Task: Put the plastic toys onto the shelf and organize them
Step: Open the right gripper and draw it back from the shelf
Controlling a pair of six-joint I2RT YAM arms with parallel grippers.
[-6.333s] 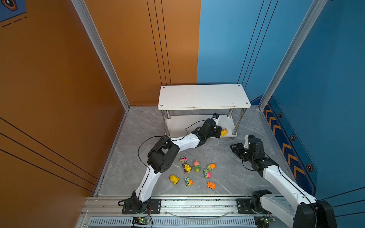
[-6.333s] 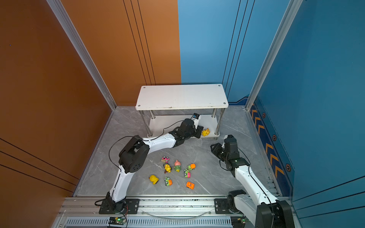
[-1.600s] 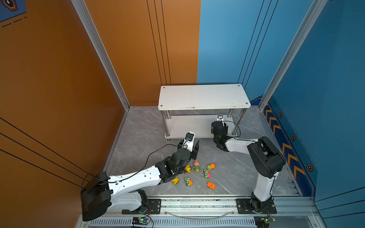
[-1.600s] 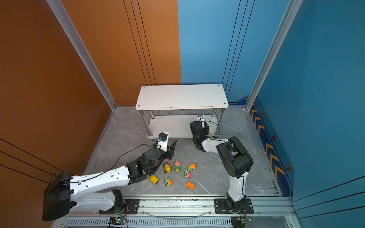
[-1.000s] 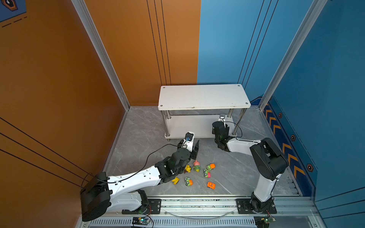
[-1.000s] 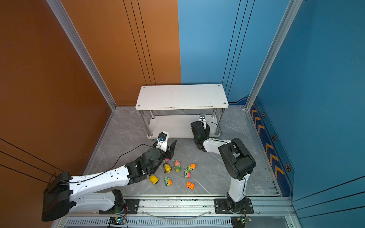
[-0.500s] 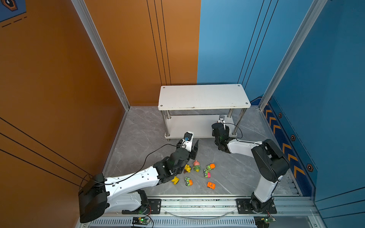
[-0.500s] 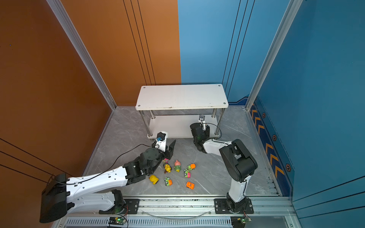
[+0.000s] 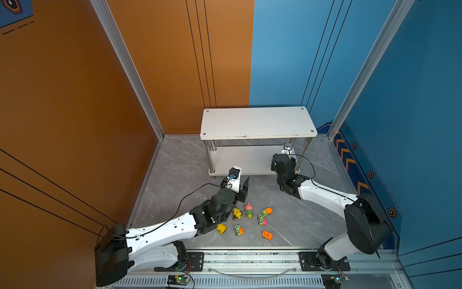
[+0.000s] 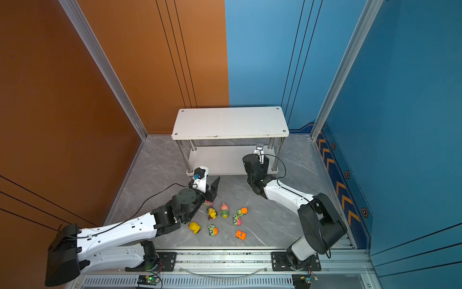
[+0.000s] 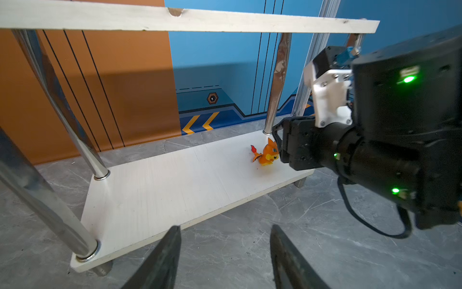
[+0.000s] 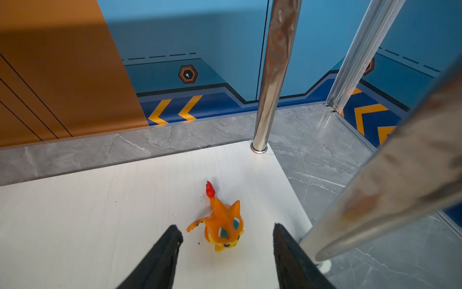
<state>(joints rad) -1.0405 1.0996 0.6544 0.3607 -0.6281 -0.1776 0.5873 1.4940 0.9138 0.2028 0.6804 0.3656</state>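
The shelf (image 9: pixel 257 122) stands at the back in both top views, its top board (image 10: pixel 230 122) bare. An orange animal figurine (image 12: pixel 223 225) lies on the lower board (image 12: pixel 100 212), near the right rear leg. My right gripper (image 12: pixel 226 227) is open short of it, the figurine lying beyond the fingertips. My left gripper (image 11: pixel 225 228) is open over the grey floor in front of the shelf, holding nothing. Several plastic toys lie by the left wrist, among them a yellow figurine (image 9: pixel 237 213) and an orange car (image 9: pixel 267 234).
Chrome legs (image 12: pixel 272 75) stand close beside my right gripper. The right arm's black wrist (image 11: pixel 375 150) fills one side of the left wrist view. Orange and blue walls close in the floor. A metal rail (image 9: pixel 250 260) runs along the front edge.
Six seconds ago my left arm was at the shelf's lower board. It has since drawn back to the toy cluster, and my right arm has reached in. Over the last second my left arm barely moves, but my right arm moves briskly.
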